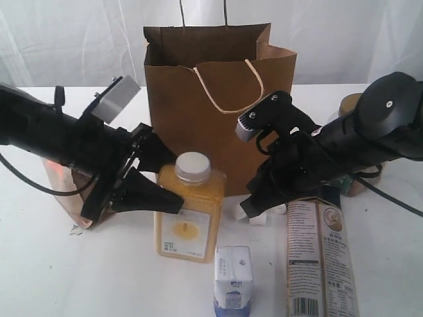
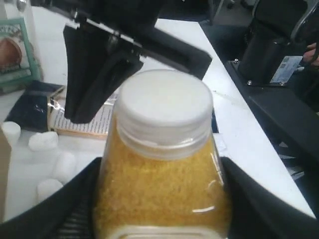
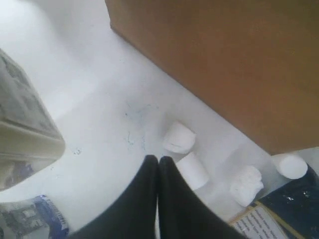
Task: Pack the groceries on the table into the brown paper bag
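The yellow white-capped bottle (image 1: 188, 214) (image 2: 162, 194) is held up off the table (image 1: 66, 277) in front of the brown paper bag (image 1: 218, 99). My left gripper (image 1: 158, 175) (image 2: 162, 199) is shut on the bottle, one finger pressed against each side of its body. My right gripper (image 1: 254, 208) (image 3: 158, 160) is shut and empty, its tips well above the table beside several small white marshmallows (image 1: 261, 214) (image 3: 178, 138) at the foot of the bag (image 3: 224, 59). The white-blue carton (image 1: 232, 277) stands at the front, and the long packet (image 1: 322, 257) lies at the right.
A brown-orange pouch (image 1: 66, 191) sits behind my left arm, mostly hidden. Something round and tan (image 1: 347, 105) shows behind my right arm. The right gripper's fingers (image 2: 99, 74) hang just past the bottle cap in the left wrist view.
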Available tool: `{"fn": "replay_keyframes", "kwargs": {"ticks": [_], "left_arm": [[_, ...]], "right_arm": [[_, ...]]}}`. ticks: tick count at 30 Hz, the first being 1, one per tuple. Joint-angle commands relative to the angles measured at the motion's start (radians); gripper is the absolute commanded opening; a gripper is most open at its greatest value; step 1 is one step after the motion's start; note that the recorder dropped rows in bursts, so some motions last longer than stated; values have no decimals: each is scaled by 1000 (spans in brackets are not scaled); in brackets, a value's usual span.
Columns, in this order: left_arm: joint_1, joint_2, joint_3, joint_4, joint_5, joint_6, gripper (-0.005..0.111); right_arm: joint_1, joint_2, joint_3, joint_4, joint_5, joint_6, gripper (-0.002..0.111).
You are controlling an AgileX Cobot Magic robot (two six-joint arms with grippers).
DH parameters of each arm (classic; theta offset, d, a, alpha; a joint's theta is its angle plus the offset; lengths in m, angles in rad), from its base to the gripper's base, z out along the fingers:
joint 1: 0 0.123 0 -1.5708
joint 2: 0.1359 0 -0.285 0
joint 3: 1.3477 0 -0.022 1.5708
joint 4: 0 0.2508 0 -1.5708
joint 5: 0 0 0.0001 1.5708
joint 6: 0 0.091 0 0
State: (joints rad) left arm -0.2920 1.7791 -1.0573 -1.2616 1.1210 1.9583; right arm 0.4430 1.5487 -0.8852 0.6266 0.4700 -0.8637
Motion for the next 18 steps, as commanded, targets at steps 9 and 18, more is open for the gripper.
{"fn": "replay_keyframes", "kwargs": {"ticks": [9,18], "left_arm": [[0,-218,-1,-67,75,101,0],[0,-337,-1,-135,25,96,0]], "right_arm": [[-37,-67,1,-112,132,119,0],[-88,-169,1,-386,293,362,0]]}}
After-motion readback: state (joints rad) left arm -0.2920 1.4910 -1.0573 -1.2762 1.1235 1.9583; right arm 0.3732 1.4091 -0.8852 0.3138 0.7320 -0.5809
